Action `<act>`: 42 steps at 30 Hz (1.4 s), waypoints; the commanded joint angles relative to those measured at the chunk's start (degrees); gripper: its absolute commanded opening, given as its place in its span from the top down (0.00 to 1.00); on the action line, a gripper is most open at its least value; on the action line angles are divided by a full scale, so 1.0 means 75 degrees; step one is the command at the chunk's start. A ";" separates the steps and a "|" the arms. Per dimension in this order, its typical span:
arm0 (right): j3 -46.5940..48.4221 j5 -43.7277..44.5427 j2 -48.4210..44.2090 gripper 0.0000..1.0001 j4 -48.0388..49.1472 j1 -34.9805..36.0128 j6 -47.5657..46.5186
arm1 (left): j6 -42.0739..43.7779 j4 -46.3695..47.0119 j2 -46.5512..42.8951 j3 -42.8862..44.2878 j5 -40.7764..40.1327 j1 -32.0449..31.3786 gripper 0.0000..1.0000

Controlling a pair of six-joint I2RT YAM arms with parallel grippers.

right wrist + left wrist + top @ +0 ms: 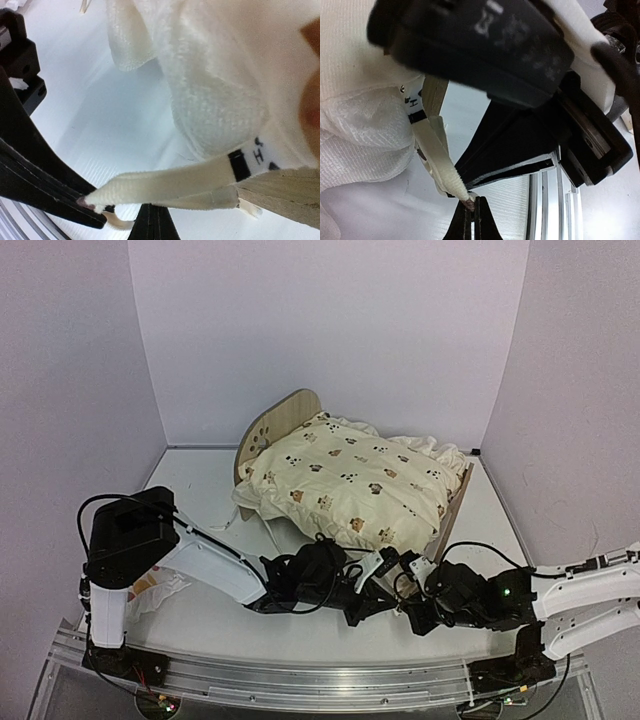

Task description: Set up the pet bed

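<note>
You are tying the cushion (350, 480) down at the near corner of the bed (285, 412).

Your left gripper (472, 206) is pinching fully closed on the frayed end of a cream tie (436, 150), which is rising from the jaws toward the cushion's hem. Your right gripper (152, 215) is also clamping fully closed; a thin cream strand is running into its jaws, though you cannot tell whether it is gripped. Just beyond both jaws, a wooden rail (280, 200) is showing beside the tie's label. Farther out, the bed is standing with the cushion lying on it. You are probably needing gentle, even tension here, wrapping around the rail without dragging the cushion off.
</note>
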 commanded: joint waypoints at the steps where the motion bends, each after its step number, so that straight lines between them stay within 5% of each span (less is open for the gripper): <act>1: 0.0342 -0.0515 0.0117 1.00 -0.0211 0.0026 -0.0405 | -0.0127 0.0247 -0.0600 0.0173 -0.0041 -0.0071 1.00; 18: 0.0880 -0.0161 0.0136 1.00 -0.0603 0.0027 -0.1210 | -0.0301 -0.0033 -0.0536 0.0203 0.0144 -0.0069 1.00; 23: 0.1070 -0.0047 0.0309 1.00 -0.0603 0.0026 -0.1462 | -0.0337 -0.0417 -0.0408 0.0294 0.0166 -0.0076 0.90; 32: 0.0917 0.0125 0.0364 1.00 -0.0584 0.0026 -0.1452 | -0.0465 -0.1218 -0.1067 -0.0109 -0.0804 -0.0075 0.57; 42: 0.0882 0.0235 0.0292 1.00 -0.0483 0.0026 -0.1554 | -0.0863 -0.1317 -0.2046 -0.0870 -0.1851 0.0109 0.56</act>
